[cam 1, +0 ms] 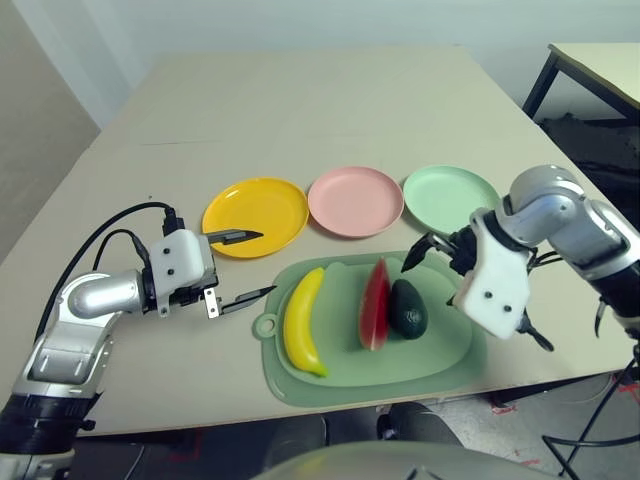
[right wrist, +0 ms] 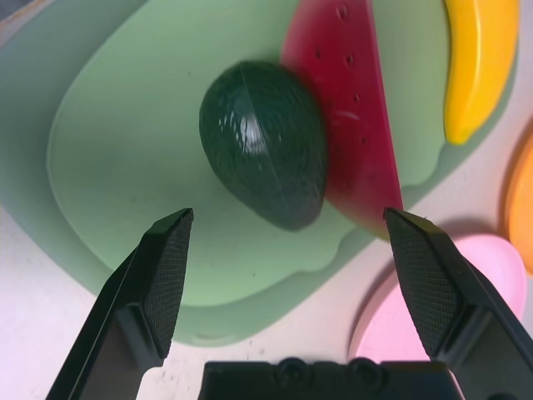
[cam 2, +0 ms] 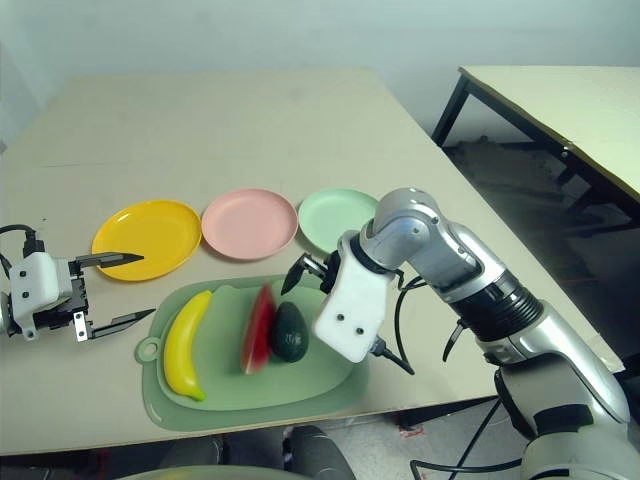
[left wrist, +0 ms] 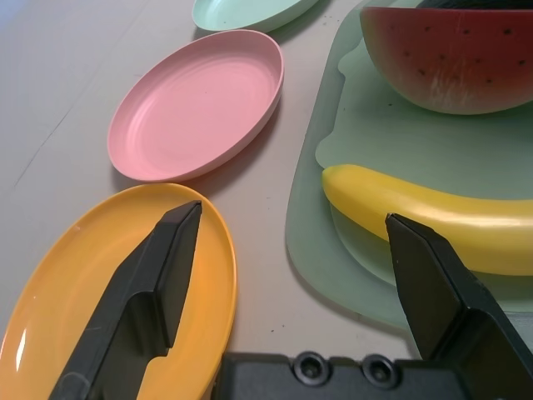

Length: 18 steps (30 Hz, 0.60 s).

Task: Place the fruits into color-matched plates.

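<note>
A large rounded-rectangle green mat [cam 1: 440,368] with a ring tab [cam 1: 266,325] is laid on the pale, smooth worktop [cam 1: 300,105], and its lighter inner panel is bordered by a darker green rim. Three round, shallow plastic plates are lined up beyond the mat, each with a low raised rim and each holding nothing. The glossy yellow-orange plate [cam 1: 256,217] is set beyond the mat's left end, the pink plate [cam 1: 355,202] beyond its middle, and the mint green plate [cam 1: 450,198] beyond its right part.

All three toy fruits are carried by the mat. The smooth, curved yellow banana [cam 1: 303,322] is laid lengthwise near the tabbed left end. The red watermelon wedge [cam 1: 374,305], edged with green rind and dotted with dark seeds, is placed near the middle. The rounded, shiny dark green avocado [cam 1: 407,309] is rested against the wedge, on its right side.

The left tool [left wrist: 294,210] is held off the mat's left end, its two black fingers spread wide, with nothing gripped. The right tool [right wrist: 289,212] is poised over the mat's right part, near the avocado, its fingers likewise wide apart, and nothing is held there.
</note>
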Each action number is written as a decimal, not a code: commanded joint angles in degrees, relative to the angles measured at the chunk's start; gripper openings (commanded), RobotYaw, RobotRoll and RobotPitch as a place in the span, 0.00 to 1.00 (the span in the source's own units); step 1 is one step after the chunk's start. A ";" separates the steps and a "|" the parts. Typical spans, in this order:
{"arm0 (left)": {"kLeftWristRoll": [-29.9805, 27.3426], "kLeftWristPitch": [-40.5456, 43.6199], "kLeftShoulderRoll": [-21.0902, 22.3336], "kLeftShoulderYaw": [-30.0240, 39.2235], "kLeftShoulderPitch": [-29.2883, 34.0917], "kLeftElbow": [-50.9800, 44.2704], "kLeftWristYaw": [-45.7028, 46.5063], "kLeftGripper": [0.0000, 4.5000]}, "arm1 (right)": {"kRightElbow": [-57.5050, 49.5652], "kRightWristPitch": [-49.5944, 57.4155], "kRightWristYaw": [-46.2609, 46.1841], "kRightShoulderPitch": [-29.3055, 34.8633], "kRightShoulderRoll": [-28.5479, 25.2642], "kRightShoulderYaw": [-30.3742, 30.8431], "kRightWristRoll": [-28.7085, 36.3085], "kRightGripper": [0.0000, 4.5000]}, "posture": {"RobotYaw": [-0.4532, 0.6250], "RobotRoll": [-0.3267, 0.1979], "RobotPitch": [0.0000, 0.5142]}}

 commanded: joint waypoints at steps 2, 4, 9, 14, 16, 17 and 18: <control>0.70 -0.31 0.26 -0.16 0.22 0.36 -0.24 1.00 | 2.36 -1.64 -0.12 1.02 1.21 1.56 -1.92 0.99 | 0.50 0.62 0.06; 0.76 -0.31 0.33 -0.03 0.51 0.13 -0.19 1.00 | 2.72 -1.87 -0.19 1.46 1.60 1.74 -2.21 0.99 | 0.50 0.62 0.06; 0.74 -0.20 0.44 0.29 1.11 -0.31 -0.16 1.00 | 3.07 -1.45 -0.16 2.24 2.34 1.85 -2.79 0.99 | 0.51 0.62 0.06; 0.79 -0.27 0.59 0.39 1.17 -0.19 -0.18 1.00 | 2.15 0.01 -0.29 3.14 2.69 1.78 -2.97 0.99 | 0.51 0.62 0.05; 0.79 -0.34 0.60 0.39 1.13 -0.09 -0.21 1.00 | 1.74 0.70 -0.47 3.49 2.98 1.81 -3.10 0.99 | 0.50 0.62 0.05; 0.81 -0.37 0.60 0.32 1.00 0.00 -0.25 1.00 | 1.67 1.01 -0.62 3.57 3.28 1.86 -3.34 0.99 | 0.50 0.62 0.05; 0.85 -0.35 0.57 0.20 0.85 0.04 -0.28 1.00 | 1.51 1.52 -0.74 3.69 3.54 1.88 -3.59 0.99 | 0.50 0.62 0.05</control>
